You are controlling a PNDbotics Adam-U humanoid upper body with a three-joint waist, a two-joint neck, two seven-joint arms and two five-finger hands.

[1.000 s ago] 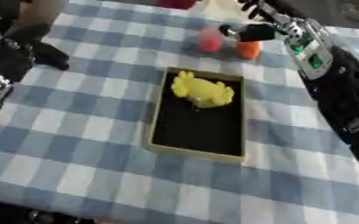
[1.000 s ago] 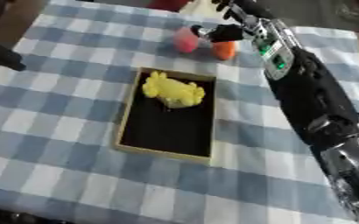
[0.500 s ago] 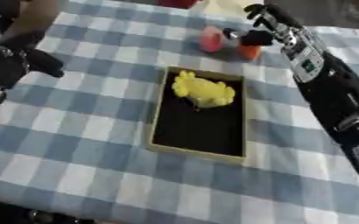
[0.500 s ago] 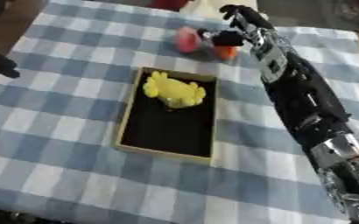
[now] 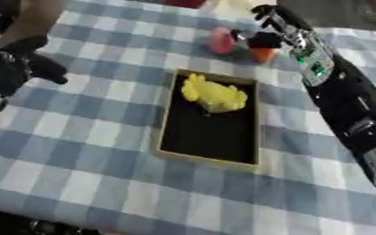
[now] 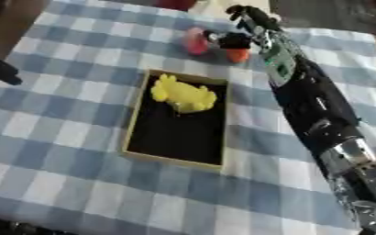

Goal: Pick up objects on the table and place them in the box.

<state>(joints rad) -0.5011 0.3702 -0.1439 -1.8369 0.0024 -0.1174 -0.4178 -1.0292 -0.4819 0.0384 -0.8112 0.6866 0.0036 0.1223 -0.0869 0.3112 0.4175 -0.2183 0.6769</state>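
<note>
The right hand (image 5: pixel 265 28) is extended to the far side of the surface (image 5: pixel 103 151), its fingers spread open, only the thumb reaching across above the orange object (image 5: pixel 262 53). The fingers have not closed on it; contact appears to be at the dark upper part only. A pink object (image 5: pixel 221 40) stands just beside the hand, on its left, close enough to be disturbed.

The box (image 5: pixel 210 158) lies well back from the hand, toward the robot, with a yellow object (image 5: pixel 213 94) occupying the end nearest the hand. The rest of the box is bare.

Procedure for the current step, as judged from this view:
1. Confirm the fingers enclose the orange object on both sides before lifting.
2. Lift straight up to avoid tipping the pink object.
3. Draw the hand back toward the robot, clearing the box rim.
4. Release over the bare area, beyond the yellow object.

The left hand (image 5: pixel 19 64) hangs at the left edge, well apart from the box, fingers open and holding nothing.
</note>
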